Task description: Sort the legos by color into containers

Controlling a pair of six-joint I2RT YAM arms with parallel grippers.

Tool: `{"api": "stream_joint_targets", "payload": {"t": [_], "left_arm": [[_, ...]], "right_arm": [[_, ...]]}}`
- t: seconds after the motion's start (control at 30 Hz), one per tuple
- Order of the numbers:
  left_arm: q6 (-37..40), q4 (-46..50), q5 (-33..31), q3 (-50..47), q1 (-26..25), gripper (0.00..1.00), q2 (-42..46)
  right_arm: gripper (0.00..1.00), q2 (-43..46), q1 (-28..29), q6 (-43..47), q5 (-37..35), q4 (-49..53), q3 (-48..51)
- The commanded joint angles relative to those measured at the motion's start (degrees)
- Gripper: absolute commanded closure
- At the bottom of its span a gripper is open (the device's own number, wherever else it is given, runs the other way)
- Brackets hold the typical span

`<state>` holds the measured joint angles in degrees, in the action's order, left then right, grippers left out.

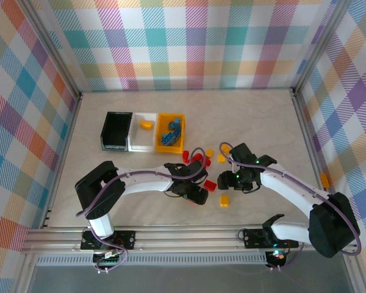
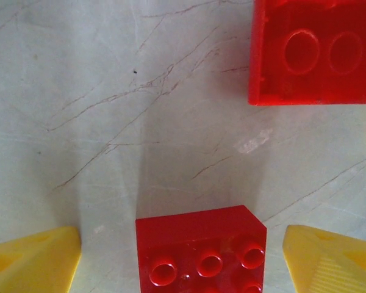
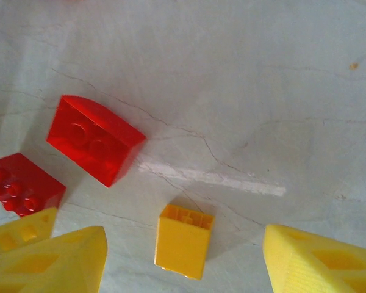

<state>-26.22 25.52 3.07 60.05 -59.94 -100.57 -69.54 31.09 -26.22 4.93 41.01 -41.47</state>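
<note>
Left tool [image 2: 182,247] astride red lego [image 2: 199,264]

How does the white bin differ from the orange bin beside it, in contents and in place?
The white bin holds one yellow-orange brick; the orange bin holds several blue bricks. The white bin stands in the middle of the row, against the black bin; the orange bin is at the right end, nearest the loose red and yellow bricks. Both are open-topped and rectangular.
</note>
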Motion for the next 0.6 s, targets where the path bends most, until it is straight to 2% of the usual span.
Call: {"api": "stream_joint_targets", "payload": {"t": [0.0,0.23,0.57], "left_arm": [[-0.1,0.6,1.4,1.6,-1.4,0.17,-1.7],[-0.7,2.0,1.2,1.9,-2.6,0.26,-3.1],[-1.7,4.1,-1.4,0.8,-3.1,0.38,-0.8]], "right_arm": [[0.32,0.7,0.0,-0.9,0.1,-0.7,1.3],[0.33,0.7,0.2,-2.5,2.0,-2.4,3.1],[0.34,-2.2,5.6,-5.7,-0.4,-3.2,4.3]]}}
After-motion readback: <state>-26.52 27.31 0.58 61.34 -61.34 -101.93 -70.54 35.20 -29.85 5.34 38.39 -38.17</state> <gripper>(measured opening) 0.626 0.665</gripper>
